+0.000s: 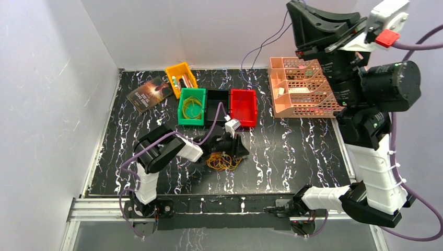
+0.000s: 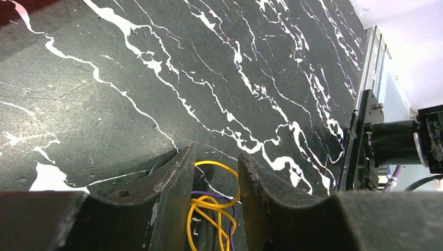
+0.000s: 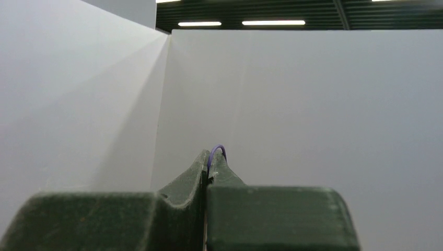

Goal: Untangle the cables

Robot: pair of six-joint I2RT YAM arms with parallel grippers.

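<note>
Across the black table veined with white (image 1: pixel 292 151), the biggest thing is the right arm (image 1: pixel 373 167), reared high at the right edge beside a pink perforated plastic basket (image 1: pixel 313 107). Its right gripper (image 3: pixel 211 163) has the fingers pressed together on a thin purple loop (image 3: pixel 217 150), whose tip pokes out above them against bare white wall. At the back of the table a green plastic bin (image 1: pixel 190 122) holding some yellow loops (image 1: pixel 192 108), a black bin (image 1: pixel 211 102) and a red bin (image 1: pixel 244 107) stand in a row, with a yellow bin (image 1: pixel 181 77) and a dark paperback book (image 1: pixel 150 93) behind to the left. Nearer the front, about mid-table, lie the cables (image 1: pixel 223 161), a small heap of very thin yellow, orange and red loops flat on the table. The left gripper (image 2: pixel 214 167) is down over that heap, its fingers apart with yellow and purple strands in the gap, not visibly clamped. These loops look nearly weightless, limp and springy, likely to drag their neighbours along and to slip from a loose pinch. The best hold seems to be a single strand at the heap's outer edge, taken at the fingertips, away from the knotted middle.
</note>
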